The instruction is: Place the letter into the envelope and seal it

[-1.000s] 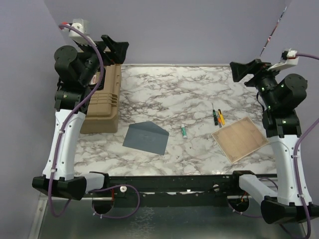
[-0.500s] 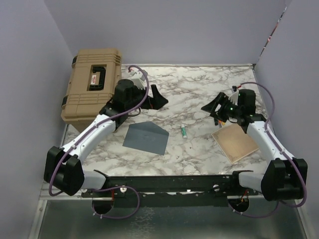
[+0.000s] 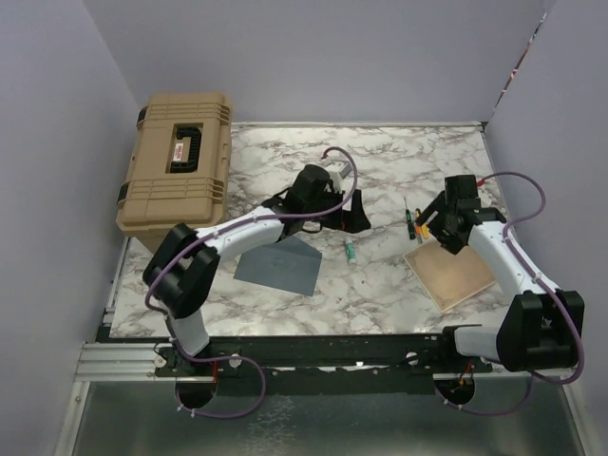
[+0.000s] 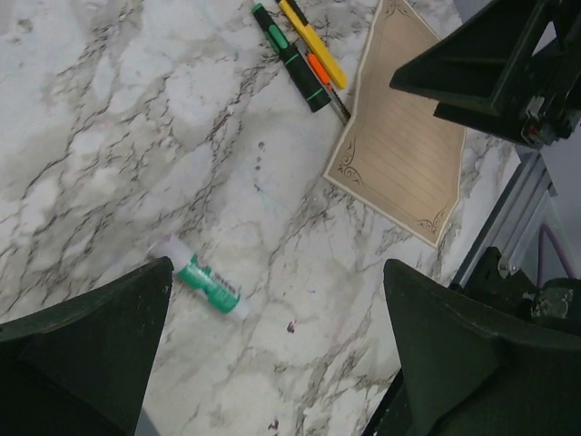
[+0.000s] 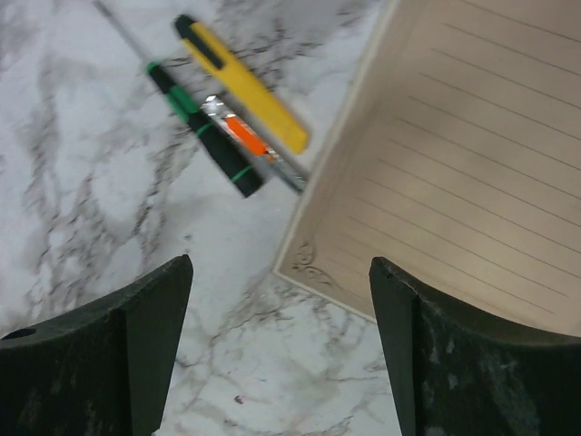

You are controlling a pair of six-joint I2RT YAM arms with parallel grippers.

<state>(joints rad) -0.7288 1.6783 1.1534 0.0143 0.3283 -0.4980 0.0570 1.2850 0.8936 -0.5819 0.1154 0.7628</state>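
top only: envelope, left arm partly covering | wrists: letter ruled, tools just beside | glue stick | left gripper, right gripper: jaws spread, empty

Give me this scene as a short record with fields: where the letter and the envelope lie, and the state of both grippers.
letter: flat on the table, right side
envelope: flat, left of centre, partly hidden by the left arm in the top view
left gripper: open, empty, near the glue stick
right gripper: open, empty, above the letter's corner
tools: beside that corner
tan case: far left, closed
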